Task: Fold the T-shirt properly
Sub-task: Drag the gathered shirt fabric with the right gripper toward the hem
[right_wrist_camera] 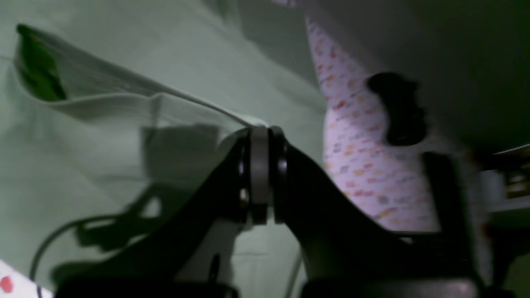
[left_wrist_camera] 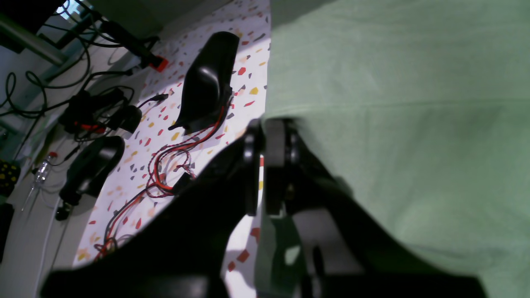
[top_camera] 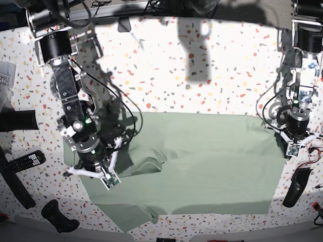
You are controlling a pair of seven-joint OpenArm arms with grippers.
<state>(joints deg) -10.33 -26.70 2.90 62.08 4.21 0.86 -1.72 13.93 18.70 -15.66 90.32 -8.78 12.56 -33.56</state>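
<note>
The pale sage-green T-shirt lies spread across the front half of the speckled table, with a crumpled fold at its left side. My left gripper is at the shirt's right edge. In the left wrist view it is shut, with the shirt's edge pinched between the fingers. My right gripper is at the shirt's left side. In the right wrist view it is shut on a raised fold of the shirt, with the fabric pulled taut up to the jaws.
A black handle with red cables lies just right of the shirt and also shows in the left wrist view. A remote and another black handle lie at the table's left. The table's front edge is close below the shirt.
</note>
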